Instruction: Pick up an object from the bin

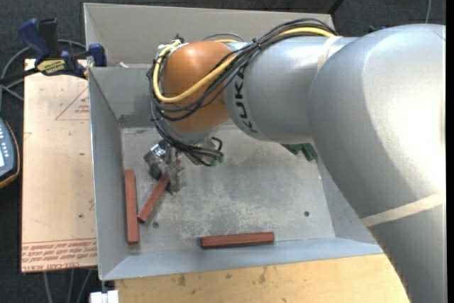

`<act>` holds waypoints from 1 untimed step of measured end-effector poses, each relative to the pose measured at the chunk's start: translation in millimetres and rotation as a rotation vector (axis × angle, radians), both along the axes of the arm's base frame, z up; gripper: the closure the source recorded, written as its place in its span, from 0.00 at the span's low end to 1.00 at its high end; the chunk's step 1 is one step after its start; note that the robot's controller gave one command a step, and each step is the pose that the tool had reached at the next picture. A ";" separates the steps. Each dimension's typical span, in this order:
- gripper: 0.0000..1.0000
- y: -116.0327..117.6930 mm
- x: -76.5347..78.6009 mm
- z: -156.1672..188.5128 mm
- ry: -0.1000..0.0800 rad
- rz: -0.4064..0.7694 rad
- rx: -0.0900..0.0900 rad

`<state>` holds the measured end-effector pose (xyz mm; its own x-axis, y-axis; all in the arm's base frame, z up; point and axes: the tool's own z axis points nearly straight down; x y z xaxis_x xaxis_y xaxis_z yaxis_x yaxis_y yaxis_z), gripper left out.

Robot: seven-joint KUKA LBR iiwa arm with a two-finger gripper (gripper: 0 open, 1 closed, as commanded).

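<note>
The arm [319, 96] is reaching into the grey metal bin [106, 152] from the right, its broad silver body covering much of the bin's right half. An orange cover [195, 89] is sitting on the wrist, with yellow and black cables [160, 81] looping round it. Below the cover, the hand [169, 177] is hanging low over the left part of the bin floor, near the left wall.

3 reddish-brown sticks are lying on the speckled floor. The shortest stick [151, 204] is lying at a slant, its upper end running up to the tip of the hand and its lower end pointing toward the left wall. The hand is meeting that upper end, but whether the hand is apart, together or clamped on the stick cannot be told, as the dark parts there are blending into one another.

A longer stick [131, 209] is lying along the foot of the left wall, just beside the lower end of the slanted one. A third stick [237, 240] is lying flat near the front wall, well apart from the hand. A small green thing [306, 151] is peeking out from under the arm at the right side of the bin.
</note>
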<state>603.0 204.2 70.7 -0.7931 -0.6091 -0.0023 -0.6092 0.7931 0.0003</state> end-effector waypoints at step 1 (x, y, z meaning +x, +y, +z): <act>1.00 -10.6 13.5 156.4 -0.011 0.005 0.003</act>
